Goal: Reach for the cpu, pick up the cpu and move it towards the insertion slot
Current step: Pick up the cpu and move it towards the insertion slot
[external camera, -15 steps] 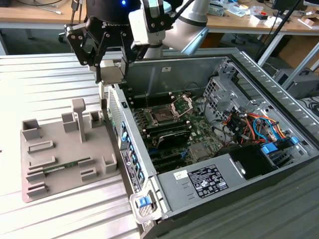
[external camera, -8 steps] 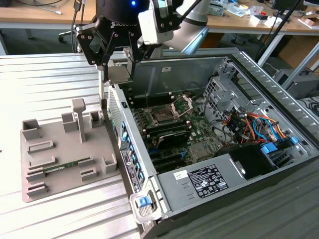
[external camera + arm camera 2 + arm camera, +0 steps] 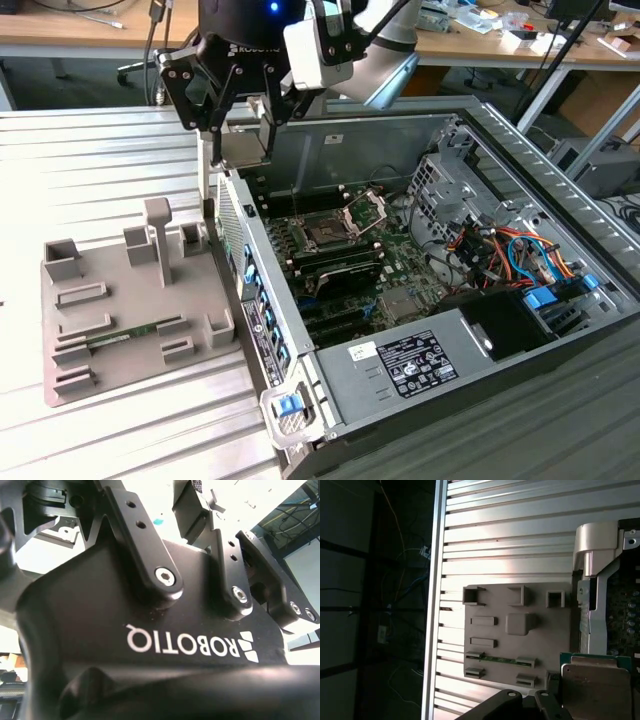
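Over the wall of the open case, on its tray side, the pincer hangs with the cpu flat and close beneath the first wrist camera. We judge the chip to be pinched by its edges between the fingers, which keeps it level and its faces untouched. Inside the case the slot waits with its metal frame hinged up, well apart from the pincer, while outside the case a grey tray on the ribbed surface holds a memory stick.
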